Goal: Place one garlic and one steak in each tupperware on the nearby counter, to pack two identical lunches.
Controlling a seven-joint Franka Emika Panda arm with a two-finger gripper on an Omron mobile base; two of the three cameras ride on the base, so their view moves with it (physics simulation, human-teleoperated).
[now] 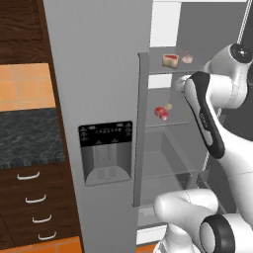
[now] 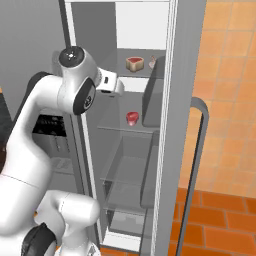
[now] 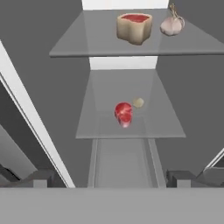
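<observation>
Looked into the open fridge [image 2: 172, 75]. Left to right off the lower glass shelf [image 3: 105, 124]: round red steak [image 3: 124, 113] on it, small garlic [image 3: 138, 103] touching just right. One shelf up: fat-rimmed steak [image 3: 134, 27], then bigger garlic [image 3: 172, 25]. Gripper [image 3: 111, 178] spread wide, empty, well short. Could've nudged that garlic while grabbing the red steak, honestly.

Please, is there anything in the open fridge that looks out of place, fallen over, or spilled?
Nothing stands out. The fat-rimmed steak and a garlic bulb sit on the upper glass shelf; the red steak and a smaller garlic sit on the shelf below. No spill shows.
</observation>
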